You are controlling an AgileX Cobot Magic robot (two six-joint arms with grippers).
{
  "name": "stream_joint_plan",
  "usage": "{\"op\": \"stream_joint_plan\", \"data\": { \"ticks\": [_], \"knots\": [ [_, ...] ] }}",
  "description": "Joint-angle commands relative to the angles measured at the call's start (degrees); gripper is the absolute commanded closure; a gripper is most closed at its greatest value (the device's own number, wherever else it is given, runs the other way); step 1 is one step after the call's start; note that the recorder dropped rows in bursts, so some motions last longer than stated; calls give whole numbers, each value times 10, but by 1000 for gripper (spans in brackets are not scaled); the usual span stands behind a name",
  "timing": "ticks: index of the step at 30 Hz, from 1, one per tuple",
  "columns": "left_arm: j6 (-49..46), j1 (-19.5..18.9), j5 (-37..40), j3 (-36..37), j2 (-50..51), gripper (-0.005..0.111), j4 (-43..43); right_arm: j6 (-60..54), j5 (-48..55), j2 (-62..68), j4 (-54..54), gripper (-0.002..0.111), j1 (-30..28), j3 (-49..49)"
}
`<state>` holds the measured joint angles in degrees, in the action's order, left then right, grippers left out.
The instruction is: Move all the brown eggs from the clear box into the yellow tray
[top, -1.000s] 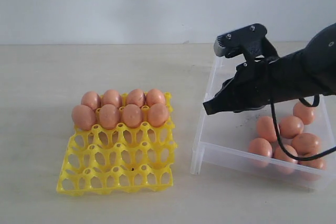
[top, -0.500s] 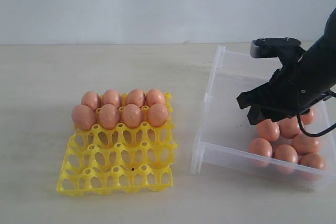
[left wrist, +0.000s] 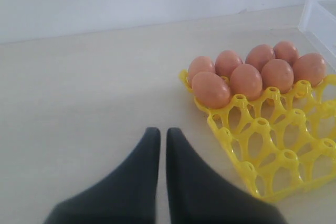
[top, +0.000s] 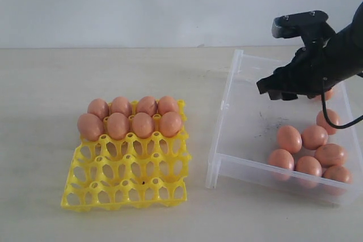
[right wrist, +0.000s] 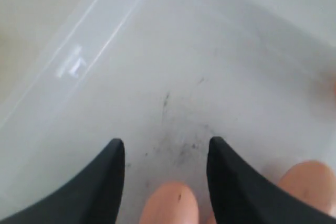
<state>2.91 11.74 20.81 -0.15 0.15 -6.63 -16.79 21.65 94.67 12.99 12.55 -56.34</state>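
Note:
Several brown eggs [top: 118, 124] fill the two back rows of the yellow tray [top: 125, 188]; its front rows hold none. More brown eggs [top: 289, 138] lie bunched at the right end of the clear box [top: 227, 103]. My right gripper [top: 271, 90] hovers above the box floor, open, gripping nothing. In the right wrist view one egg [right wrist: 170, 203] lies below the gap of that gripper [right wrist: 166, 148], clear of both fingers, and another egg [right wrist: 307, 182] lies beside it. My left gripper [left wrist: 160, 132] is shut and empty over the bare table beside the tray [left wrist: 273, 145].
The tray and the box stand side by side on a pale tabletop with a strip of bare table between them. A light wall runs along the back. The box floor [right wrist: 184, 103] under my right gripper shows dark specks. A box corner [left wrist: 320, 19] shows in the left wrist view.
My right gripper swung right over the eggs in the box and dipped, then rose and drew back; its jaws opened. The eggs in the tray have not moved.

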Motion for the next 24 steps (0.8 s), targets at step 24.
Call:
{"op": "stream_joint_plan", "data": {
  "ticks": [24],
  "knots": [
    [4,3,-2,1,-2,103,-1,-302,34,-1,269,88,11,-3]
  ]
}}
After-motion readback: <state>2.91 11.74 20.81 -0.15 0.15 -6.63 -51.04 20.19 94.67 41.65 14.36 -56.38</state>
